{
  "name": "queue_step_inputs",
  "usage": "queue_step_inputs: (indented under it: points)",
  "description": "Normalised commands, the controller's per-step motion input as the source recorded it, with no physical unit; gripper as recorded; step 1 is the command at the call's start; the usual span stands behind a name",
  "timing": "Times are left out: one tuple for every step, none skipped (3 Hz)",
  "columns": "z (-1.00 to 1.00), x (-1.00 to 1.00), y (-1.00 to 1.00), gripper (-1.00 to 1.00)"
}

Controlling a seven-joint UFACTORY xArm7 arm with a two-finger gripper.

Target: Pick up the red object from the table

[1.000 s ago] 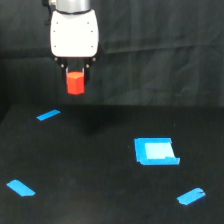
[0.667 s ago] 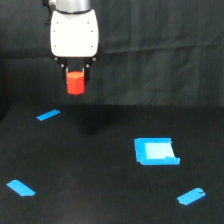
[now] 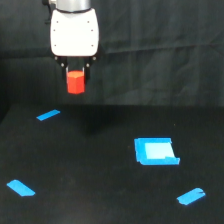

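Note:
The red object (image 3: 75,82) is a small red-orange stubby block held in my gripper (image 3: 75,80), well above the table (image 3: 100,170). The gripper hangs from the white arm body (image 3: 74,32) at the upper left of the exterior view. Its short dark fingers are shut on the block's top, and most of the block shows below them. A faint shadow lies on the table beneath.
A blue square patch (image 3: 155,151) lies right of centre. Blue tape strips lie at the back left (image 3: 48,115), front left (image 3: 21,188) and front right (image 3: 191,196). A black curtain (image 3: 160,50) hangs behind the table.
The arm and the red block stay almost where they were, perhaps a little higher; nothing on the table has moved.

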Motion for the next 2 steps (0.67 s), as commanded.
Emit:
queue_step_inputs:
  points:
    - [0.08,0.00,-0.04,-1.00]
    - [0.08,0.01,-0.04,-1.00]
